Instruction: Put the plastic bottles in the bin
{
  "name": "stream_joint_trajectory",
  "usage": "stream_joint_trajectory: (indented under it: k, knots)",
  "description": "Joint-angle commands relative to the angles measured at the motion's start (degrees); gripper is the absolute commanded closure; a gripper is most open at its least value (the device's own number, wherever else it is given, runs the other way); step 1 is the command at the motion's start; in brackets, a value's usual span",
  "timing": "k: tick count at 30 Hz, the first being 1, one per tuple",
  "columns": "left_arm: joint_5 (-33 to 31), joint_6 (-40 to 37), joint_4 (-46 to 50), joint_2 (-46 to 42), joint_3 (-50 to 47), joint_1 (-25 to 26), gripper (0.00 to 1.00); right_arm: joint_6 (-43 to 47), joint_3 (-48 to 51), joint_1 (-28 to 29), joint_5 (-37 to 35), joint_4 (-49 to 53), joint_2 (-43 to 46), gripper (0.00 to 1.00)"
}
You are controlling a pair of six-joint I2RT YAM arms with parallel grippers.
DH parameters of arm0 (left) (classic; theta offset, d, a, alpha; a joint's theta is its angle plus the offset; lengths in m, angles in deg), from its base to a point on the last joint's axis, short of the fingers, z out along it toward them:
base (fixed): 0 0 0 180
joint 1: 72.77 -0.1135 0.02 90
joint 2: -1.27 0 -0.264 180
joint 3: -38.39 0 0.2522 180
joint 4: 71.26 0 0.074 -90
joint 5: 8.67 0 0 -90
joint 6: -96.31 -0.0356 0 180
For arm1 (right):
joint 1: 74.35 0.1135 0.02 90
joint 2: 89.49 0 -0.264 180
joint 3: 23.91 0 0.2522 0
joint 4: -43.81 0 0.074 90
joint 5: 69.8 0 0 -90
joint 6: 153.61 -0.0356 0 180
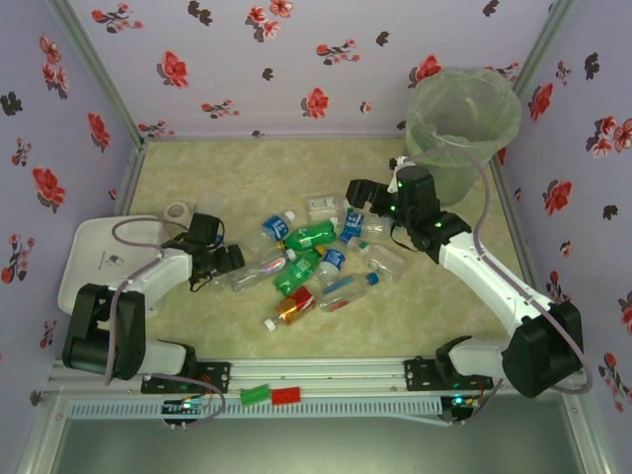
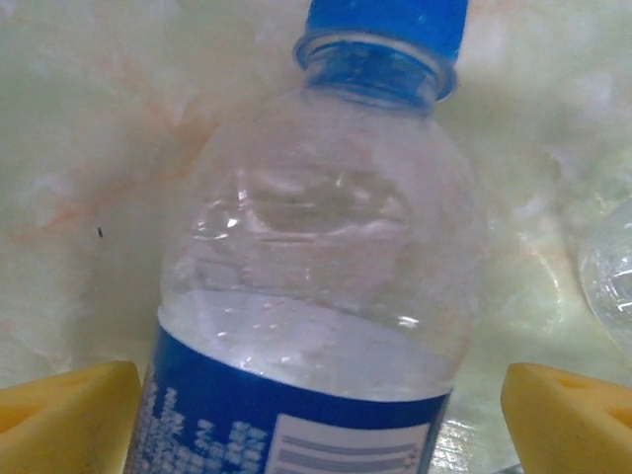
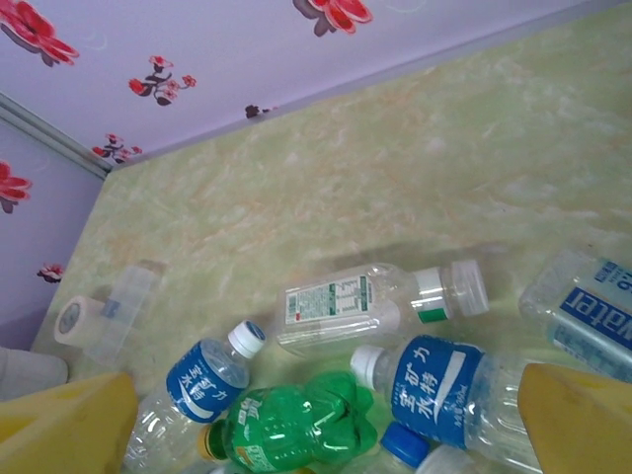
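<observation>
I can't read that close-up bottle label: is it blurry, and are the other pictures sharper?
Left wrist view: the clear blue-capped plastic bottle is blurred, with small glints. Right wrist view: the clear blue-labelled bottle looks sharper. Top view: even light, faint shadows.

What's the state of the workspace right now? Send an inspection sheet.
Surface: table, marbled beige, flat.
Job's things: bottles lying heaped mid-table; bin upright in the far right corner.
Clutter: tape roll and white tray at the left.
Grippers: left gripper open, astride a clear bottle; right gripper open above the heap.
Cables: right cable arcs across the bin's front; left cable loops over the left arm.
Surroundings: floral walls on three sides.
</observation>
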State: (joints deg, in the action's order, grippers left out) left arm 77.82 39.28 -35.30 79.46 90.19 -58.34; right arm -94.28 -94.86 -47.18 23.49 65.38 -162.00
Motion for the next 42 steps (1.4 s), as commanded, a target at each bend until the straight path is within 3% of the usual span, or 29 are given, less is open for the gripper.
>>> stream_joint_trajectory:
  k: [1, 11, 21, 25, 30, 35, 42]
  knots:
    - [0.5, 1.3, 1.5, 0.7, -1.4, -0.3, 0.12, -0.8, -0.2, 0.9, 0.6, -1.9, -1.8, 0.00]
    - [-2.2, 1.2, 1.4, 1.3, -1.7, -0.3, 0.32, -0.6, -0.3, 1.4, 0.2, -0.9, -2.6, 0.00]
    - [-4.5, -0.4, 2.4, -2.9, -1.3, -0.3, 0.60, 0.2, -1.7, 1.5, 0.1, 0.1, -3.9, 0.00]
    - [-5.1, -1.3, 3.8, -6.5, 0.6, -0.4, 0.61, 0.5, -2.8, 1.5, 2.9, -0.2, -5.4, 0.00]
    - [-0.2, -3.6, 1.1, -13.5, 3.6, 1.3, 0.63, 0.6, -2.2, 2.9, 5.1, -4.4, -6.3, 0.00]
    - [4.6, -5.5, -6.2, -17.3, 5.6, 6.3, 0.65, 0.1, -2.2, 4.8, 9.2, -9.0, -7.1, 0.00]
    - [9.6, -10.1, -18.1, -17.3, 4.4, 14.7, 0.63, -3.5, -4.8, 6.0, 20.8, -13.0, -9.6, 0.02]
